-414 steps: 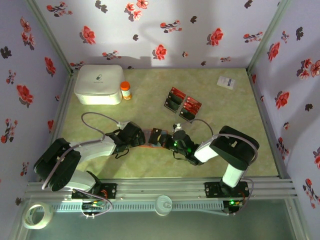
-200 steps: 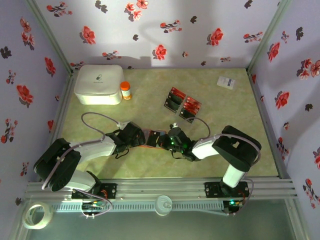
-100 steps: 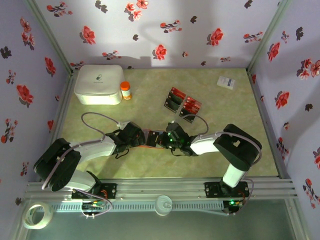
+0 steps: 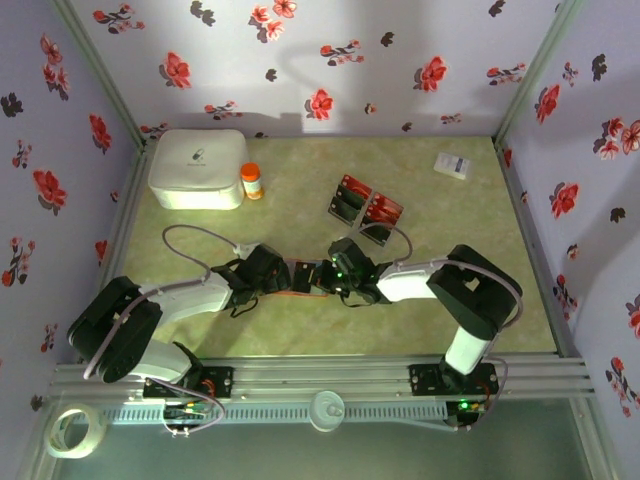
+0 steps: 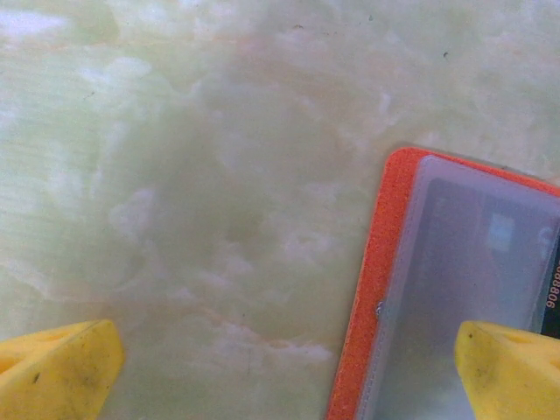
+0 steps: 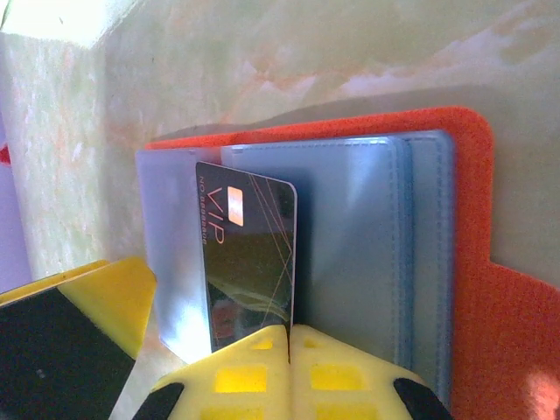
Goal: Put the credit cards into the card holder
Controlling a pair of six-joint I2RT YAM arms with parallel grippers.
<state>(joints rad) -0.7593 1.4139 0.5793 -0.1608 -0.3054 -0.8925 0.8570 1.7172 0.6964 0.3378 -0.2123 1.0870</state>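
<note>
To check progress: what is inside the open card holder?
One black VIP card rests on the bluish sleeves of the card holder, pinched by the shut right hand. The hand covers its near end; whether the pockets hold more is unclear.

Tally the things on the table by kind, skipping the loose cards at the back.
white box: 1
orange bottle: 1
white slip: 1
card holder: 1
black card: 1
Total: 5
</note>
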